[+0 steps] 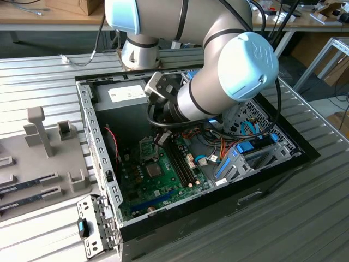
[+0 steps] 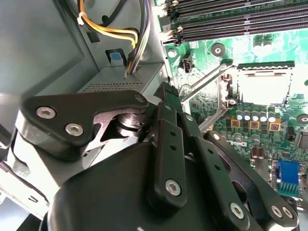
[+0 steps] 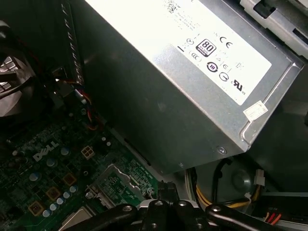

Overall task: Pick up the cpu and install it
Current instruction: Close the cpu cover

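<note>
tool (image 2: 167, 91) down low inside the open computer case (image 1: 87, 114), over the green board (image 1: 136, 183). fingers together. tip close to the thin metal lever (image 2: 206, 81) next to the socket. cpu (image 2: 262, 85) lying flat in the socket on the green board, shiny grey top up, near the tool but apart from it. big grey power box (image 3: 168, 72) close behind.

motherboard (image 1: 158, 177) in case (image 1: 98, 147), power supply (image 1: 126, 94) behind
</note>
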Robot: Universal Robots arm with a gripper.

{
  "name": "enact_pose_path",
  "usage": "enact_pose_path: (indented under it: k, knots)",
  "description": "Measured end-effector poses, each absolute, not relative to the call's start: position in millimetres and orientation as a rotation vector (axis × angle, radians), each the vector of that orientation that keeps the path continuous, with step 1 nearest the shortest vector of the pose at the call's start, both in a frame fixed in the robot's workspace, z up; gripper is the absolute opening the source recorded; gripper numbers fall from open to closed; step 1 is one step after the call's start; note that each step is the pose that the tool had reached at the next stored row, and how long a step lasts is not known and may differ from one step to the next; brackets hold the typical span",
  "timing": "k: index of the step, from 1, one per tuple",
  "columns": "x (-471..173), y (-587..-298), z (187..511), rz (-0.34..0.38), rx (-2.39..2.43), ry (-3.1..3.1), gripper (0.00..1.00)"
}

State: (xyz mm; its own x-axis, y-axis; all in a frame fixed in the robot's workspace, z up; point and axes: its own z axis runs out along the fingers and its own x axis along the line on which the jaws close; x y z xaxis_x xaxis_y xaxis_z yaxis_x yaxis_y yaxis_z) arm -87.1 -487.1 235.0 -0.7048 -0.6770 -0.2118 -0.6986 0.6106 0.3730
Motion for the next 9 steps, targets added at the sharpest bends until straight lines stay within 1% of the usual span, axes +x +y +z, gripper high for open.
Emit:
enact_pose_path:
  k: [9]
  knots:
    - [-87.2,-489.4,237.8,0.684,-1.187,2.77,0.11]
